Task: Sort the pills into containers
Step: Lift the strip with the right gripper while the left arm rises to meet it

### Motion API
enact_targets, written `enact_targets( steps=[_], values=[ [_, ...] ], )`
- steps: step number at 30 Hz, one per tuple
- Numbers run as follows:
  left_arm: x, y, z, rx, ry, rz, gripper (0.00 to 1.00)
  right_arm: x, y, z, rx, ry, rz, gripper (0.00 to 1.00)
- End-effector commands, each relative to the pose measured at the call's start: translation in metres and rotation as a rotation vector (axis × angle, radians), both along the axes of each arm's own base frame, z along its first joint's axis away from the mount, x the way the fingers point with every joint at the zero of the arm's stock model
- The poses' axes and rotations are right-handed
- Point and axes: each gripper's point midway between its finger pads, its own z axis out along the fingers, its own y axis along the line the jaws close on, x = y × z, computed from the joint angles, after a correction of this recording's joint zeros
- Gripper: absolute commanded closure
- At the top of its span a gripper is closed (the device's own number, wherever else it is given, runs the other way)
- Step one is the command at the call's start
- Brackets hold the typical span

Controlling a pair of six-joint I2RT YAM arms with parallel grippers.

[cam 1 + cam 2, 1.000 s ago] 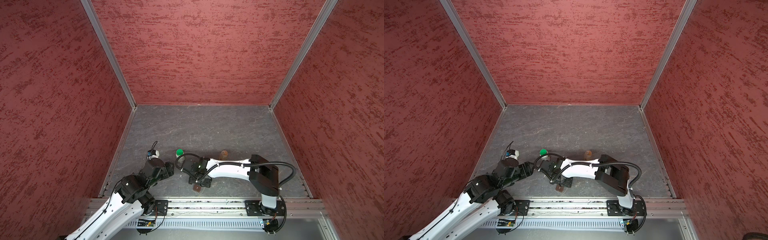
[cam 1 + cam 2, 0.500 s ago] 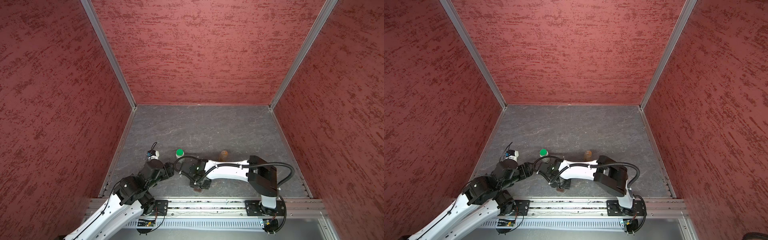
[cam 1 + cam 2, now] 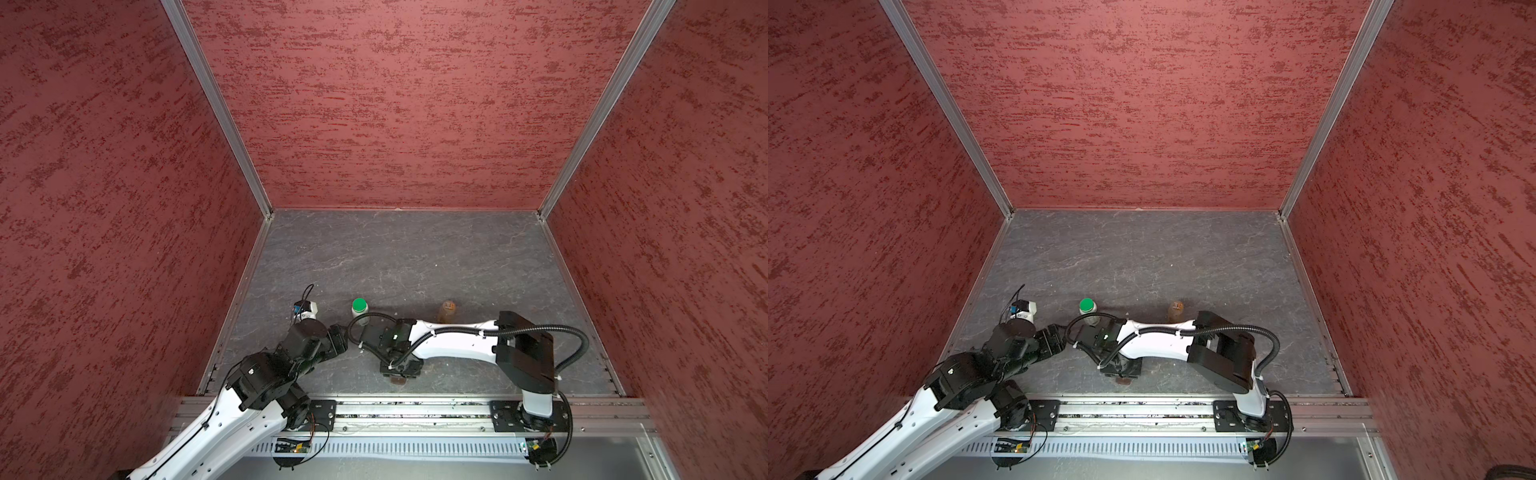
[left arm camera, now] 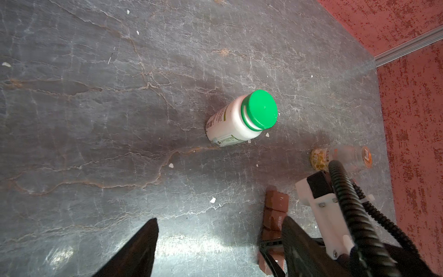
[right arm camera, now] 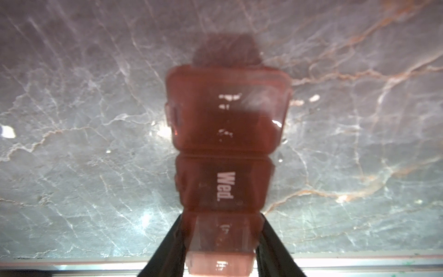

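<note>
Right gripper [image 5: 220, 217] stood over the containers [image 5: 225, 115], a brown translucent strip lying close to the table's [image 4: 96, 120] front edge, about midway along it. Its fingers [image 5: 167, 244] pressed both long sides of the cell next to the one marked "Wed."; the grasp looked made, but how firm I could not tell. Left gripper [image 4: 220, 220] hung released, nothing between its fingers.

Step in hand, by my reading: securing the strip. Best done with the pinch square on the cell walls, clear of the lid tabs. Any lift should be kept level, since slick narrow plastic held off-centre would likely swivel.

All lids seen were down; no pills could be made out through them. Yellow-orange pills [image 4: 317, 158] showed only in the clear amber bottle [image 4: 345, 156], farther from the front edge, near the white green-capped bottle [image 4: 237, 122].
</note>
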Motion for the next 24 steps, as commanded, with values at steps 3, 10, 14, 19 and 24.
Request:
enact_targets(
  steps=[3, 10, 14, 19, 24],
  values=[
    [0.001, -0.004, 0.000, 0.011, 0.006, -0.023, 0.19, 0.001, -0.001, 0.009, -0.011, -0.024, 0.065, 0.58],
    [0.008, -0.006, 0.025, 0.047, -0.040, -0.051, 0.18, 0.024, -0.010, 0.034, 0.019, -0.136, 0.157, 0.57],
    [0.020, -0.012, 0.045, 0.079, -0.077, -0.075, 0.18, 0.044, -0.023, 0.053, 0.087, -0.186, 0.163, 0.58],
    [0.047, -0.043, 0.069, -0.018, -0.108, -0.143, 0.18, 0.077, -0.039, 0.090, 0.186, -0.286, 0.168, 0.58],
    [0.081, -0.093, 0.106, -0.293, -0.186, -0.299, 0.20, 0.113, -0.054, 0.134, 0.290, -0.401, 0.197, 0.58]
  ],
)
